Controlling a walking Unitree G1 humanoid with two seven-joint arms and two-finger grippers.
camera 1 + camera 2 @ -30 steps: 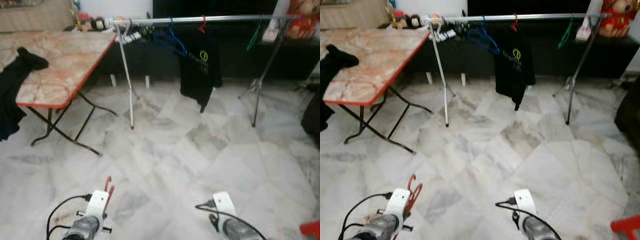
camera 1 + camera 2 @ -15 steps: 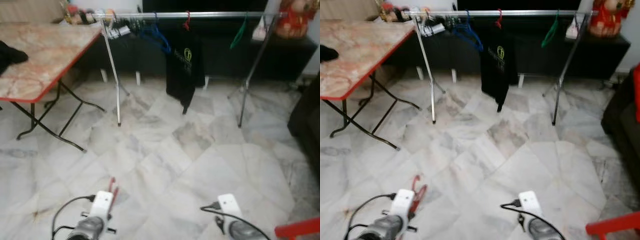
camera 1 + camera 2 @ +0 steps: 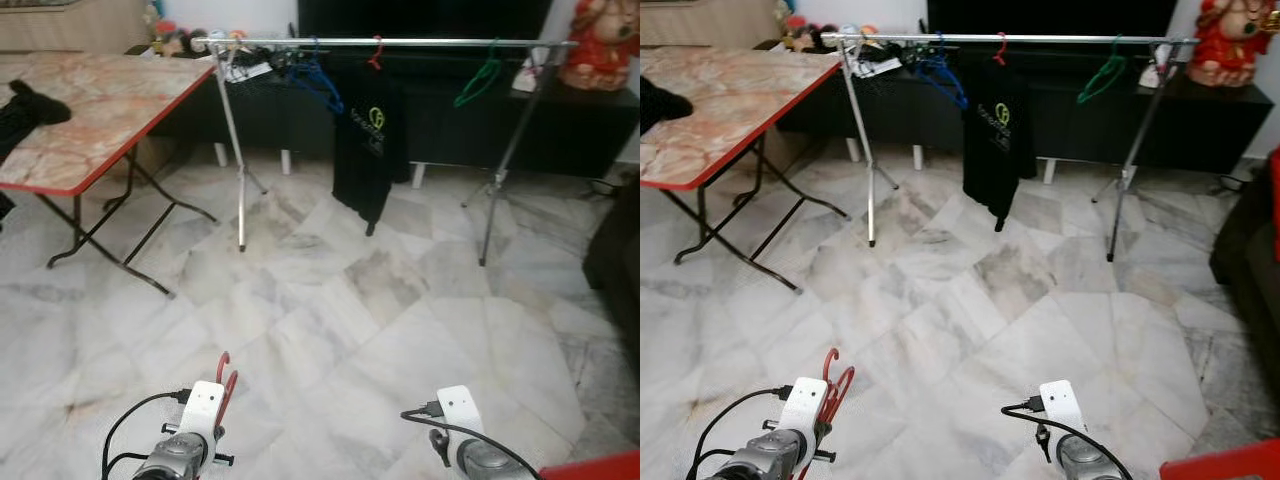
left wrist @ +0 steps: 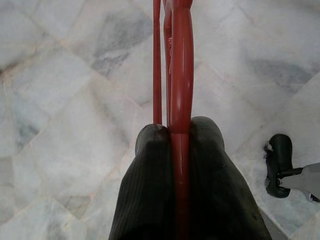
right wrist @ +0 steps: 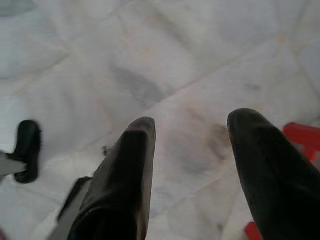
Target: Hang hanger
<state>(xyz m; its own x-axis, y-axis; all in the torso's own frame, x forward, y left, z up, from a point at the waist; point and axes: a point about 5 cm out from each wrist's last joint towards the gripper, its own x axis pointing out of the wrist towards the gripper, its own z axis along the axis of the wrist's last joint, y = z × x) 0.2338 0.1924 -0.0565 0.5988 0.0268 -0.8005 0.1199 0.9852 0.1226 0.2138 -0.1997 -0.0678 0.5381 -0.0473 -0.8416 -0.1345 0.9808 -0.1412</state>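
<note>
A red plastic hanger is pinched between the two black fingers of my left gripper, held low over the marble floor; its hook pokes up beside my left wrist. The clothes rail spans the far side of the room on metal legs. It carries a blue hanger, a red hanger with a black shirt and a green hanger. My right gripper hangs low on the right, open, with bare floor between its fingers.
A folding table with a marble-pattern top and red edge stands at the left, dark clothing on it. A low black cabinet runs behind the rail. A red object shows at the bottom right. Marble floor lies open up to the rail.
The camera view has shifted sideways, first right and then slightly back left, and the rail looks about as far away as before. The left gripper still holds the red hanger; the right stays open.
</note>
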